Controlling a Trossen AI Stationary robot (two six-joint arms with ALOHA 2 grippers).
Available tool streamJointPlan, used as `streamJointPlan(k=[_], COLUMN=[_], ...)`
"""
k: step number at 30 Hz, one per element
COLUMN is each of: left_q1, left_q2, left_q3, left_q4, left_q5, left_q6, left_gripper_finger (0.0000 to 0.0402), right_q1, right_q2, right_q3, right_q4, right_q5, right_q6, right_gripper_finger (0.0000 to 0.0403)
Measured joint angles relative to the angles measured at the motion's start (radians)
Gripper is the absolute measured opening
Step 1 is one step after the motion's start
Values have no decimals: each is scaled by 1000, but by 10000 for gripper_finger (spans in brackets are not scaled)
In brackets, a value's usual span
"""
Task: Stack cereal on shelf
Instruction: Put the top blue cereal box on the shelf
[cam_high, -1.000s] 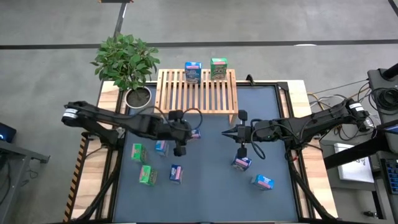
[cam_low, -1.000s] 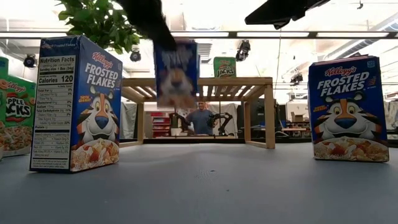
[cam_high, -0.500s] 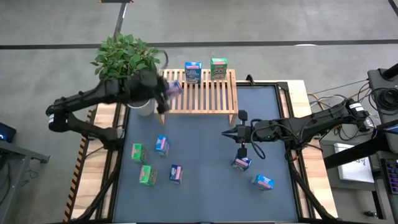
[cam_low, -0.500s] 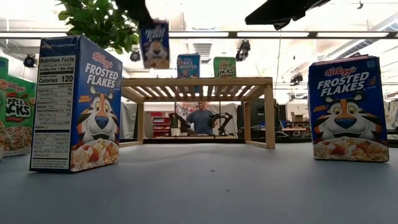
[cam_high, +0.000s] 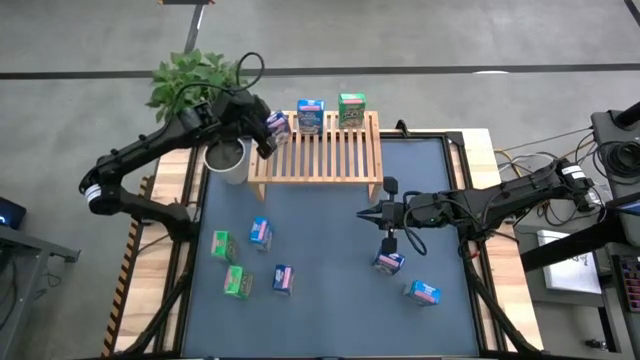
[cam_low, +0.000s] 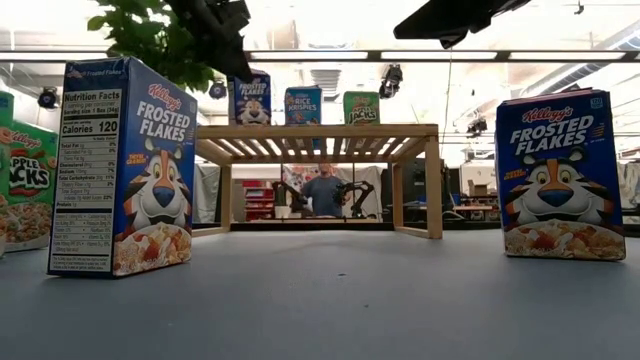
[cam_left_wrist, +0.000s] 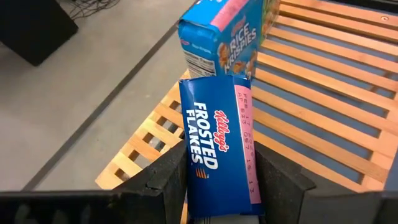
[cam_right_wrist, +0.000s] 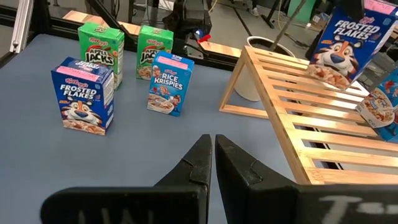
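Across the blue desk (cam_high: 330, 250), my left arm stretches to the shelf (cam_high: 318, 150), left gripper (cam_high: 268, 128) pinching a Frosted Flakes box (cam_left_wrist: 219, 149) over its back-left corner; my right gripper (cam_high: 366, 214), pressed together, hovers mid-desk.

The table (cam_high: 330, 310) has a dark blue-grey top with pale wood edges. The wooden shelf (cam_high: 318, 150) stands at its back edge and serves as the landmark. A potted plant (cam_high: 205, 95) sits on the table just beside the shelf's left end.

On the slats, along the shelf's back edge, stand a blue Rice Krispies box (cam_high: 310, 116) and, beside it, a green box (cam_high: 351, 109).

In front of the shelf, toward its left end, four small boxes stand on the table: two green boxes (cam_high: 222, 244) (cam_high: 236, 282) and what appear to be two blue boxes (cam_high: 260, 233) (cam_high: 283, 279) (cam_right_wrist: 168, 84). In front of the shelf's right end lie two more blue boxes (cam_high: 389, 263) (cam_high: 423, 292).
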Motion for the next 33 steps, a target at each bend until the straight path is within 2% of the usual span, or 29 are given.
streamJointPlan(k=[10,22,33], left_q1=[0,0,-107], left_q2=[5,3,-1], left_q3=[-1,2,148], left_q4=[-24,-29,-154], left_q5=[-1,-2,-3], left_q6=[-21,-25,-32], left_gripper_finger=[153,220,212], right_q1=[0,0,0], right_q2=[0,0,0], right_q3=[0,0,0], right_q4=[0,0,-1], right_q5=[0,0,0], right_q6=[13,12,8], right_gripper_finger=[12,12,12])
